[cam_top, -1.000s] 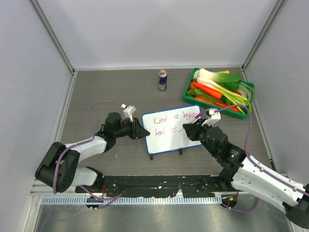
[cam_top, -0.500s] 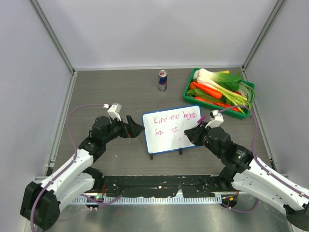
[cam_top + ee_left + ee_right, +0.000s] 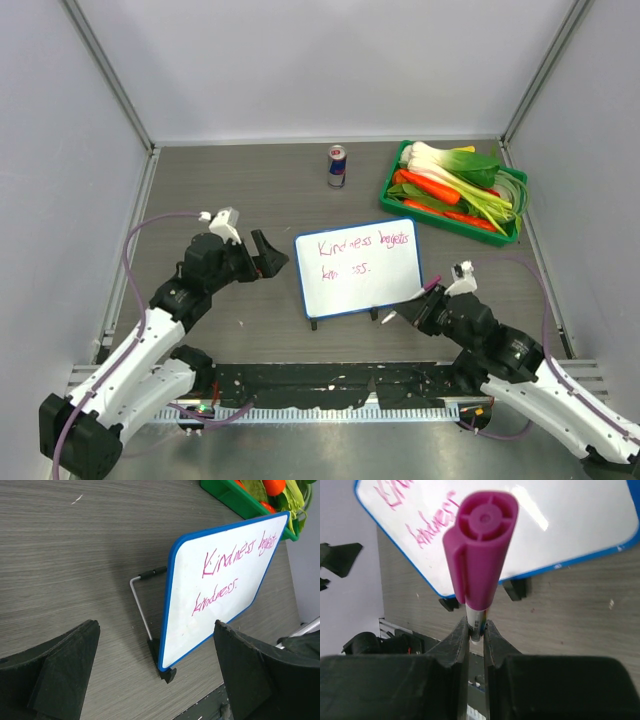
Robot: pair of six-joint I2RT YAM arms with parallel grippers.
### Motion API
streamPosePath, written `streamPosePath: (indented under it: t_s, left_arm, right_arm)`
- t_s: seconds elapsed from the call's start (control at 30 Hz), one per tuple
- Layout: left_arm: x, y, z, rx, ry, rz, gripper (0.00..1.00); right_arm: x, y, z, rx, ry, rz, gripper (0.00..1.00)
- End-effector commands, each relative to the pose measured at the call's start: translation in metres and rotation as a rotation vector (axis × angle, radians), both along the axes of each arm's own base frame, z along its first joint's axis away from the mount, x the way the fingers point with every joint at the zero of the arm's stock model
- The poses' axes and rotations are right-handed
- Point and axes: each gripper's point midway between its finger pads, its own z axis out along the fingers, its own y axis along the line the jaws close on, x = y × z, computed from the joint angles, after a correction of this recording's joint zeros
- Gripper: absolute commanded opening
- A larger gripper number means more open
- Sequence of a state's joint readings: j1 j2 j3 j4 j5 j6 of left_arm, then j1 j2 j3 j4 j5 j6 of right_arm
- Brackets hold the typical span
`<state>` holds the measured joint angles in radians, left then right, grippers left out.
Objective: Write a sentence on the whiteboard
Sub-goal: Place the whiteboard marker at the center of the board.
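At tabletop (image 3: pixel 250 190) centre, whiteboard (image 3: pixel 360 288) stands on its feet with two-line pink sentence (image 3: pixel 365 243); left fingers (image 3: pixel 60 675) spread wide just left of it, right fingers (image 3: pixel 452 650) clenched on magenta marker (image 3: pixel 480 545) by its near-right corner.

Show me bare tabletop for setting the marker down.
Widest bare patch: back left, between the can and the left wall, beyond the left tool. A narrower strip lies between can and whiteboard. Crowded: the vegetable tray at back right, and the right tool holding the marker at the board's front right corner.
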<state>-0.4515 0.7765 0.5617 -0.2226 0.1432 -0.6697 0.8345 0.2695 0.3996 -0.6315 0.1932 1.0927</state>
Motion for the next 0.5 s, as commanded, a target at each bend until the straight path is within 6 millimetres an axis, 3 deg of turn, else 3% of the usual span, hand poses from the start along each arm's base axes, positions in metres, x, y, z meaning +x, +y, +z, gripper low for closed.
streamPosePath:
  t_s: [0.0,0.03,0.07,0.2,0.33,0.47]
  left_arm:
    - [0.008,0.004,0.013,0.030,0.018,0.036,1.00]
    - [0.010,0.003,0.016,0.014,0.015,0.046,1.00]
    - [0.011,0.002,0.019,0.000,0.010,0.053,1.00]
    - [0.011,0.000,0.027,-0.101,0.013,0.100,1.00]
    - [0.010,0.006,0.021,-0.159,0.017,0.161,0.99]
    - [0.010,0.012,0.019,-0.157,0.030,0.204,1.00]
  right_arm:
    - [-0.021,-0.011,-0.040,0.029,0.176,-0.056,0.08]
    - [-0.021,-0.011,-0.046,0.021,0.182,-0.057,0.13]
    - [-0.021,-0.012,-0.049,0.012,0.190,-0.063,0.25]
    - [-0.014,-0.008,-0.046,-0.024,0.182,-0.057,0.59]
    - [-0.006,-0.001,-0.038,-0.088,0.162,-0.023,0.76]
    - [0.005,0.001,-0.025,-0.160,0.120,-0.004,0.78]
